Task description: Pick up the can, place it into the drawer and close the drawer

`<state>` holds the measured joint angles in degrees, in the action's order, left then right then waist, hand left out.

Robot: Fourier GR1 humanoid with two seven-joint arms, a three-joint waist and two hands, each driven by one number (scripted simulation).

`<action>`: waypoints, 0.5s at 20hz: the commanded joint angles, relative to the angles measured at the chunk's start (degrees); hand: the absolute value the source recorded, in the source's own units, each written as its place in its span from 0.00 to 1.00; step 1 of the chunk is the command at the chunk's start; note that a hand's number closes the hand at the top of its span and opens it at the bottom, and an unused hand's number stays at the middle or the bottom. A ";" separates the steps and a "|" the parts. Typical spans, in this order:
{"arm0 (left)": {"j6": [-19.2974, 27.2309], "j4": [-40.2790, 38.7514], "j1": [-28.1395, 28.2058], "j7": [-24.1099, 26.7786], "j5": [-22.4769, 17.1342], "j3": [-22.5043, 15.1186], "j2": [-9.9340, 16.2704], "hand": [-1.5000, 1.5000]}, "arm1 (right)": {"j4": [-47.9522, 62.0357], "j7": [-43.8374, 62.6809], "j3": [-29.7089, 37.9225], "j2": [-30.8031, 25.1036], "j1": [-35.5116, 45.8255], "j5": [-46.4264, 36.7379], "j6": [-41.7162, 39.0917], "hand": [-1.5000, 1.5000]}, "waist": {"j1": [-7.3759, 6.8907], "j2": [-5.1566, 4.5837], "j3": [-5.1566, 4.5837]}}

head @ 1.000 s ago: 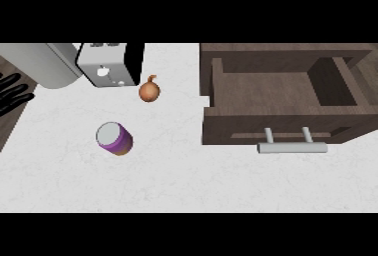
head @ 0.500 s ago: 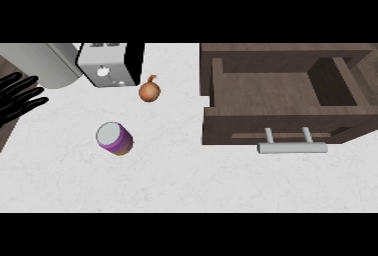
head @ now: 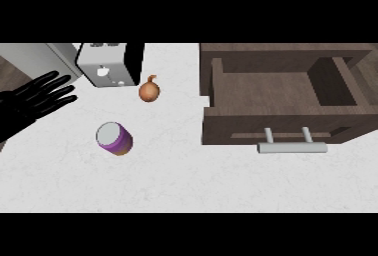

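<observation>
Over at about 9 o'clock in the head view, the left hand (head: 35, 102) comes in from the left edge with its fingers spread wide and straight, pointing right and slightly up toward 2 o'clock. It's holding nothing and touching nothing, just hanging above the white surface (head: 184, 180). The right hand doesn't show anywhere.

The can (head: 114, 138) sits a bit left of center, around 8 o'clock from the middle of the view, purple sides with a pale grey top, tilted slightly. It's near the hand, at roughly 4 o'clock from the palm, but clearly apart from it.

The drawer (head: 284, 102) is at 2 o'clock, pulled open, brown wood with nothing visible inside, and its silver handle (head: 291, 146) sticks out at the front edge toward the bottom of the view. It's well apart from the can.

Other stuff: a brown onion (head: 149, 91) at about 11 o'clock, between the can and the toaster (head: 107, 64), which sits near the top left. The onion is just beside the toaster's lower right corner.

Compared with half a second ago, the hand has come further into view from the left edge and more of the palm shows. A full second ago only a few fingertips peeked in. The can, onion and drawer haven't budged.
</observation>
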<state>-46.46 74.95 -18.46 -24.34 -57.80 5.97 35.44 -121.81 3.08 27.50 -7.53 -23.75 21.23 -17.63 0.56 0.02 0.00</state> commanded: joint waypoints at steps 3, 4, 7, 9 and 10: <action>2.24 2.95 1.56 3.69 11.08 -1.21 -7.67 0.00 | -0.78 3.44 3.82 -1.96 0.95 3.56 -1.88 0.00 | -0.21 0.02 0.00; -2.05 -3.15 0.98 5.78 13.61 -0.09 -7.40 0.00 | 5.31 -3.75 4.13 -0.32 1.06 0.67 -4.31 0.00 | -0.01 -0.07 0.00; -1.20 -0.98 3.52 6.36 15.79 0.50 -8.33 0.00 | -2.82 0.08 2.34 3.46 -3.12 -0.38 -4.41 0.00 | -0.18 0.02 -0.01; 2.35 -1.33 0.96 9.73 22.65 -1.10 -13.08 0.00 | -0.25 -0.88 6.41 1.04 -3.23 4.07 -6.80 0.00 | 0.06 0.01 -0.01; -3.80 -6.45 1.58 12.22 22.85 1.15 -10.64 0.00 | 2.04 -1.19 6.80 0.72 -2.49 3.91 -7.74 0.00 | 0.02 -0.05 -0.02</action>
<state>-46.62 72.31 -17.55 -16.90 -40.52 5.74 26.14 -121.50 2.51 31.89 -6.53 -25.63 23.55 -22.72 0.58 0.00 -0.01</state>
